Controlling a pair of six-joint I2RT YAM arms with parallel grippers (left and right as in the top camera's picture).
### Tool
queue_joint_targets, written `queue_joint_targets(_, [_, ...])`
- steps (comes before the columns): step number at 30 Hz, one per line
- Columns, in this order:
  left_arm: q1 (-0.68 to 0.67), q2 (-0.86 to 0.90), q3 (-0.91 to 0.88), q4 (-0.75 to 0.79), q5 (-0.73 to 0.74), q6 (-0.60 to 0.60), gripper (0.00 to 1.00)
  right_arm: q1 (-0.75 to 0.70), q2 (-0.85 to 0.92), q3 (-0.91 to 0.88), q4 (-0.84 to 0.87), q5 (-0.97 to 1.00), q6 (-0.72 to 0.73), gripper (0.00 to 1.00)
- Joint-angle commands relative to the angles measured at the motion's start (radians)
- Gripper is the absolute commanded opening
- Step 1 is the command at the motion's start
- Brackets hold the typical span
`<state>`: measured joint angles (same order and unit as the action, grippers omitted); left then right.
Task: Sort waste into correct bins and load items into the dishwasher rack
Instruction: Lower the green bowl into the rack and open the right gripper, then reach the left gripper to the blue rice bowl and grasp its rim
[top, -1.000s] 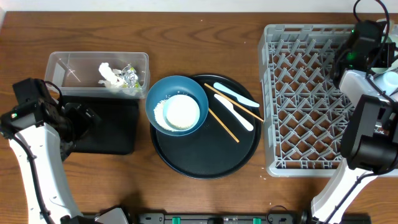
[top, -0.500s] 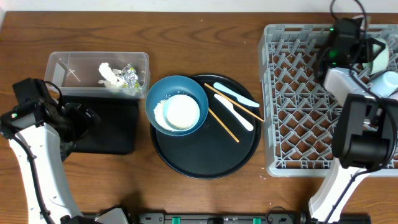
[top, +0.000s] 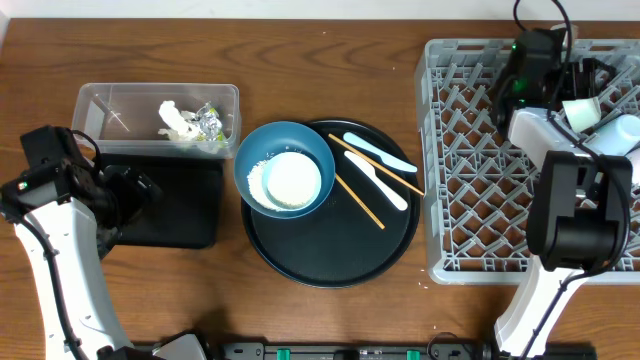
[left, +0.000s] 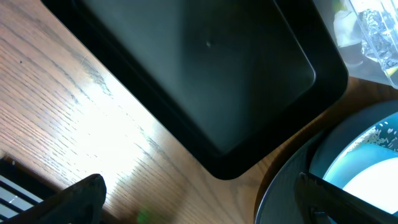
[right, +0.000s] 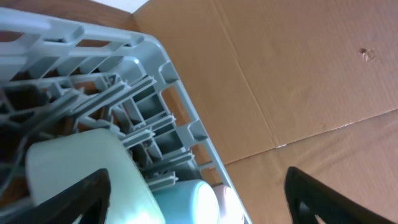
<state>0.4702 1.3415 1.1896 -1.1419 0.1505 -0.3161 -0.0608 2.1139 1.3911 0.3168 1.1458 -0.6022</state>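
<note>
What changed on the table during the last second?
The right arm swung along the rack's far edge toward the table's middle. A small pale cup now shows beside it. The right gripper opened, releasing the cup into the rack. The left arm, blue dish, chopsticks, spoons, tub and black tray stayed put.

This is a robotics lab or workshop set up to look like a kitchen clean-up. A white-and-black left robot arm (top: 60, 250) and its right robot arm (top: 575, 200) twin stand at a brown wood-grain bench (top: 330, 30), with a black mounting rail (top: 330, 352) along the near edge. A large square grey plastic dishwasher rack (top: 480, 200), a clear rectangular plastic tub (top: 100, 100) and a shallow black rectangular tray (top: 180, 215) sit directly on the bench. Past the rack, the right wrist view shows plain brown cardboard sheets (right: 298, 62).
</note>
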Motion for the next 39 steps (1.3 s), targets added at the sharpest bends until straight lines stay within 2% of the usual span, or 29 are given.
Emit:
queue_joint_targets(1, [0.005, -0.002, 0.005, -0.002, -0.005, 0.007, 0.98, 0.021, -0.077, 0.004, -0.036, 0.021, 0.090, 0.88])
queue_joint_targets(6, [0.005, -0.002, 0.005, -0.001, -0.006, 0.007, 0.98, 0.025, -0.207, 0.004, -0.277, -0.166, 0.270, 0.86])
queue_joint_targets(13, [0.005, -0.002, 0.005, -0.002, -0.006, 0.007, 0.98, 0.023, -0.405, 0.004, -0.717, -0.658, 0.509, 0.85])
queue_joint_targets(16, [0.005, -0.002, 0.005, -0.001, -0.006, 0.008, 0.98, 0.024, -0.490, 0.004, -0.899, -0.941, 0.609, 0.85])
queue_joint_targets(20, [0.005, -0.002, 0.005, -0.001, -0.006, 0.008, 0.98, 0.029, -0.581, 0.004, -1.072, -1.299, 0.650, 0.83])
queue_joint_targets(23, [0.004, -0.002, 0.005, -0.001, -0.005, 0.008, 0.98, 0.044, -0.630, 0.004, -1.181, -1.452, 0.650, 0.82])
queue_joint_targets(30, [-0.092, -0.003, 0.006, 0.024, -0.005, 0.008, 0.99, 0.100, -0.675, 0.004, -1.408, -1.493, 0.637, 0.85])
queue_joint_targets(35, [-0.309, -0.003, 0.006, 0.109, -0.006, 0.009, 0.99, 0.137, -0.674, 0.003, -1.468, -1.489, 0.604, 0.86])
queue_joint_targets(39, [-0.515, -0.002, 0.006, 0.212, -0.006, 0.055, 0.99, 0.140, -0.674, 0.003, -1.468, -1.486, 0.605, 0.87])
